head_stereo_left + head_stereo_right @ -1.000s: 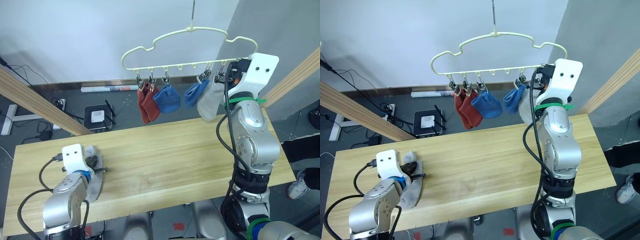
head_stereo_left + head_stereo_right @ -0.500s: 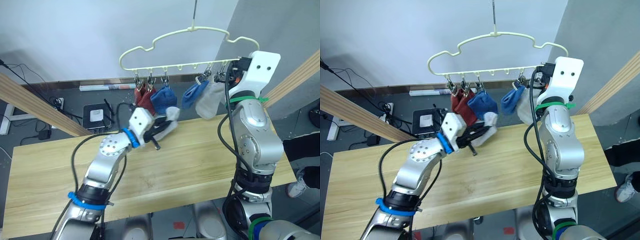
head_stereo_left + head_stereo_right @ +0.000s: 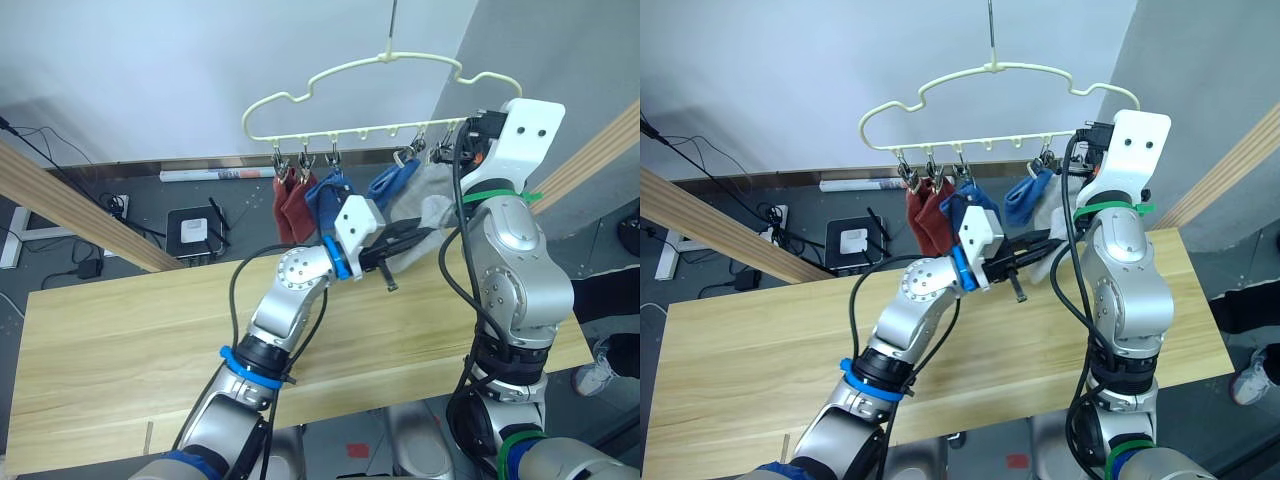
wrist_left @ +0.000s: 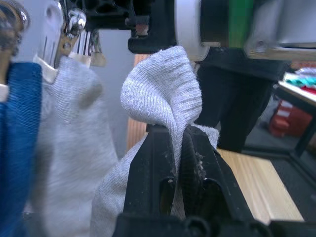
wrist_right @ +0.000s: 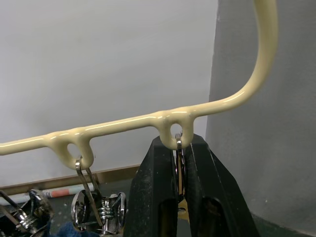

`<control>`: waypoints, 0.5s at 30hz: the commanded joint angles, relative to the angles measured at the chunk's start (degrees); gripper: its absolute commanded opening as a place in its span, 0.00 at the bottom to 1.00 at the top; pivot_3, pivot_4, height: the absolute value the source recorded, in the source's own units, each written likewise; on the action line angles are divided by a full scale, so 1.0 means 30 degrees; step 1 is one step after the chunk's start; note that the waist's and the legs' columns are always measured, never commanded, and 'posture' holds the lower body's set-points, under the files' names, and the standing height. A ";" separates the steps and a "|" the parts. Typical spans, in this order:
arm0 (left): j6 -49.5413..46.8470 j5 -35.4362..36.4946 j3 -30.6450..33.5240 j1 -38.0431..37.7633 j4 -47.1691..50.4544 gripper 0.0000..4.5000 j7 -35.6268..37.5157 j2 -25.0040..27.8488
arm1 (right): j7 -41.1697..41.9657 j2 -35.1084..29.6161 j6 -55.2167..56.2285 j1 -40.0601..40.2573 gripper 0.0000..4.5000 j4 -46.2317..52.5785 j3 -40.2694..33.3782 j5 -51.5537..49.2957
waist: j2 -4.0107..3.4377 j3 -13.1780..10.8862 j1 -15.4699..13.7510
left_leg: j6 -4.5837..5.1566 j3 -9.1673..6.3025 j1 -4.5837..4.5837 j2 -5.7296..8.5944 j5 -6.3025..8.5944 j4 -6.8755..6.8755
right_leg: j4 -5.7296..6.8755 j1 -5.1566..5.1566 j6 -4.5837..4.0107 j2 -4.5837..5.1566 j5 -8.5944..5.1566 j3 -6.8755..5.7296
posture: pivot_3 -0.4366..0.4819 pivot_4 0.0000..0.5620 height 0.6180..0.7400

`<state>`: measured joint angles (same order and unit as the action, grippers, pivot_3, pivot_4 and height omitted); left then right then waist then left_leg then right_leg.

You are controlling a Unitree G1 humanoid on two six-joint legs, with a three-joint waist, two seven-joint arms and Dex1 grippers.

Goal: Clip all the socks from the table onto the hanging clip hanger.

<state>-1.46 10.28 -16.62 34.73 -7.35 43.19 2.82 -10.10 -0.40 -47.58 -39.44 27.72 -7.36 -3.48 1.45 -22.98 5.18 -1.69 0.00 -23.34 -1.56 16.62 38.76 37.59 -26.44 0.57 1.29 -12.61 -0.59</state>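
the last light grey knit ankle sock (image 4: 163,98) is no longer lying on the long pale-yellow plank table (image 3: 120,330) — it is now riding up in the left gripper (image 4: 178,148), whose black fingers are clamping its fabric, just beside the grey sock already hanging. the right gripper (image 5: 177,163) is still pinching shut on the small silver end clip (image 5: 177,148) of the wavy yellow-green wire clip hanger (image 3: 330,75). five socks are already hanging, so this is probably the final clipping.
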 commanded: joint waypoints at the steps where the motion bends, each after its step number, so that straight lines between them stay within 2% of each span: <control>1: 0.0313 -0.0663 -0.0471 0.0551 -0.1095 0.00 -0.1244 -0.1434 | -0.0091 -0.0050 0.0073 -0.0211 0.00 0.1013 -0.0060 0.0052 | 0.0001 0.0000 0.0001 | 0.0000 0.0000 -0.0005 0.0001 0.0000 0.0001 | 0.0001 -0.0001 0.0000 -0.0005 0.0000 -0.0001 | 0.23 0.72 1.00; 10: 0.2237 -0.3198 -0.0007 0.3215 -0.6774 0.00 -0.5724 -0.4119 | -0.0097 0.0049 -0.0170 -0.0240 0.00 0.1151 -0.0026 0.0016 | 0.0005 -0.0001 0.0066 | 0.0011 0.0012 -0.0027 0.0021 0.0005 0.0014 | -0.0009 -0.0002 0.0011 -0.0021 0.0003 -0.0012 | 0.22 0.73 1.00; 15: 0.2998 -0.3186 0.0444 0.4273 -0.8392 0.00 -0.6895 -0.4778 | -0.0097 0.0100 -0.0250 -0.0247 0.00 0.1165 0.0028 0.0045 | 0.0007 -0.0001 0.0187 | 0.0024 0.0014 -0.0032 0.0018 0.0012 0.0013 | -0.0018 -0.0006 0.0011 -0.0021 0.0003 -0.0015 | 0.22 0.73 1.00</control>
<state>5.44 1.01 -15.37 45.64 -32.68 23.71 -7.57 -10.12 -0.04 -48.47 -39.54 28.36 -7.38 -3.48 1.47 -22.99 5.74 -1.61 0.05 -23.45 -1.51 16.66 38.79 37.54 -26.47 0.60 1.23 -12.61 -0.64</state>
